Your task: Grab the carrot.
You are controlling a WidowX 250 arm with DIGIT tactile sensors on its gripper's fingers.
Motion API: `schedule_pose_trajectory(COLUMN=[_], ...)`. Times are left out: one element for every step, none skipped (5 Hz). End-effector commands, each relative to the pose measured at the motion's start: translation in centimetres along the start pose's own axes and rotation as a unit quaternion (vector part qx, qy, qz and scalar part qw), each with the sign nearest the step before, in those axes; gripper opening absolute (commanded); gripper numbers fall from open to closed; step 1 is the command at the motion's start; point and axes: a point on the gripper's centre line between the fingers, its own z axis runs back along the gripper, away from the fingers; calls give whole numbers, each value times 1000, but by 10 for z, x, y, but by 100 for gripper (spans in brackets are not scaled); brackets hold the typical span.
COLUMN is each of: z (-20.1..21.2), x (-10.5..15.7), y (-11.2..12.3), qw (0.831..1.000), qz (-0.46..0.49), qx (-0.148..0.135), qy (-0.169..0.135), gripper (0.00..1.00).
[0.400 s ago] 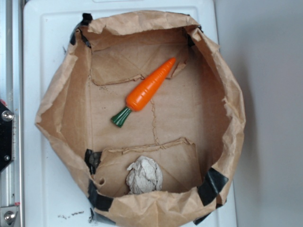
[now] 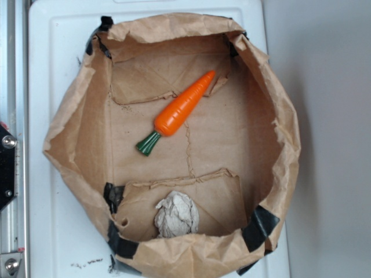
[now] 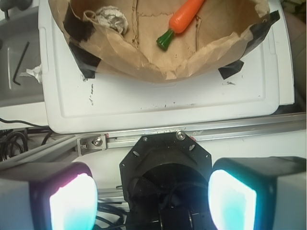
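Orange toy carrot [image 2: 184, 106] is lying diagonally on the floor of a rolled-down brown paper bag [image 2: 278, 110], tip pointing toward one back corner, green stem [image 2: 148, 143] toward the middle. Nothing touching it. A crumpled paper ball [image 2: 177, 215] sits in the same bag but well apart, over by the opposite wall, so no real chance of grabbing the wrong thing. The bag sits on a white plastic tray [image 2: 52, 52] on the bench.

From the wrist view the gripper [image 3: 153, 201] is nowhere near yet, hanging back past the tray's edge over the metal rail [image 3: 201, 134], with the jaws spread wide and nothing between them. So I'd say this is the very start of the reach.

If I were doing it: come in over the bag wall high enough not to snag the crumpled paper rim, then turn the wrist so the jaws close across the carrot's width, not along it. Aim for the fat part near the stem; it's glossy and tapered, so a pinch near the tip would probably squirt it out. Drop straight down, since the paper floor looks soft and creased.
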Motion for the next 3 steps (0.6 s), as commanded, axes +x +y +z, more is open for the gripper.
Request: schedule_pose_trajectory(z=[-17, -42, -69], x=[99, 147, 175], y=[-8, -3, 17], qw=[995, 993, 986], qz=[59, 41, 38], qx=[9, 21, 62], qy=[-80, -106, -151], gripper=[100, 100, 100])
